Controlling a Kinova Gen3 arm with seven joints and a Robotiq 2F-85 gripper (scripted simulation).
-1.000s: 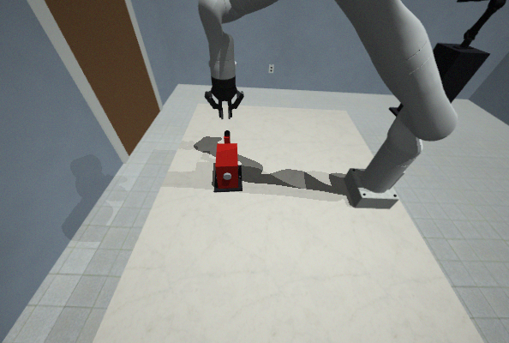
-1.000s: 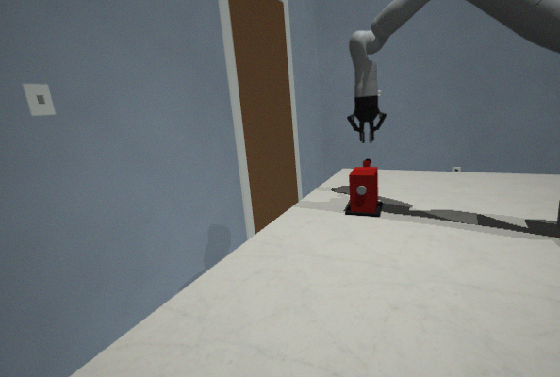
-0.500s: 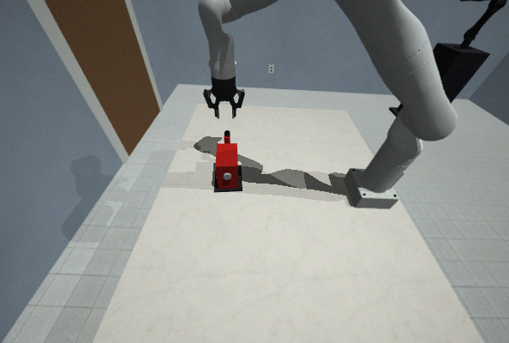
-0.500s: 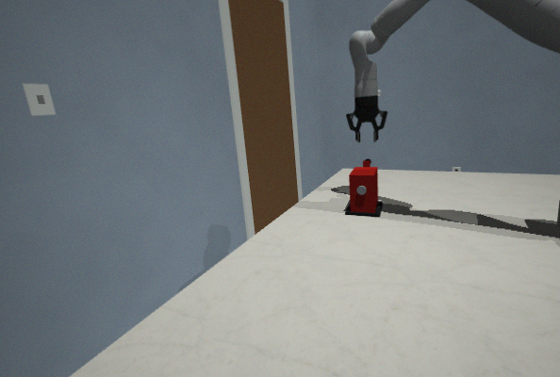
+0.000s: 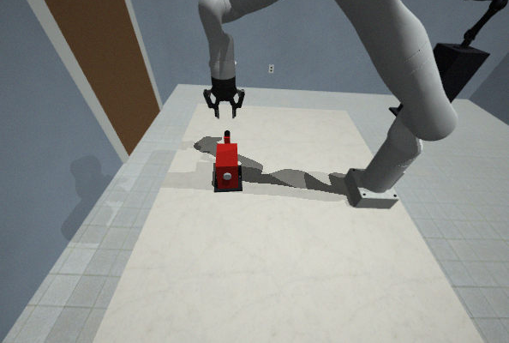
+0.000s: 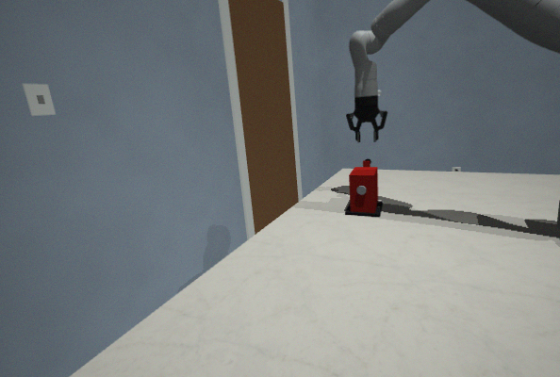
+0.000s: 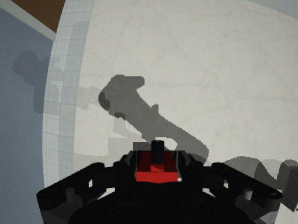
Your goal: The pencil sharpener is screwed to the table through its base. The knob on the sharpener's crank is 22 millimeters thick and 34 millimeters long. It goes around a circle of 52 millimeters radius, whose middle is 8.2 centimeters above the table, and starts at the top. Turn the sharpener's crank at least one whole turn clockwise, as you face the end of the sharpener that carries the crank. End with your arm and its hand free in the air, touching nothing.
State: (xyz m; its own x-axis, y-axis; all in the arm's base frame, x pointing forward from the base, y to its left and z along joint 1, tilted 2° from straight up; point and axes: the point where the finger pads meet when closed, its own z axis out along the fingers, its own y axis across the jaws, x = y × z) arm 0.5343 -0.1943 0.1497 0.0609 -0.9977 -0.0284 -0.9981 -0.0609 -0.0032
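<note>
Above the red pencil sharpener (image 5: 226, 165), bolted mid-table, we see the gripper (image 5: 224, 114) hanging half-open and empty, pointing down; the dark crank knob (image 5: 226, 134) stands almost directly beneath, well apart, calling for a straight descent.
</note>
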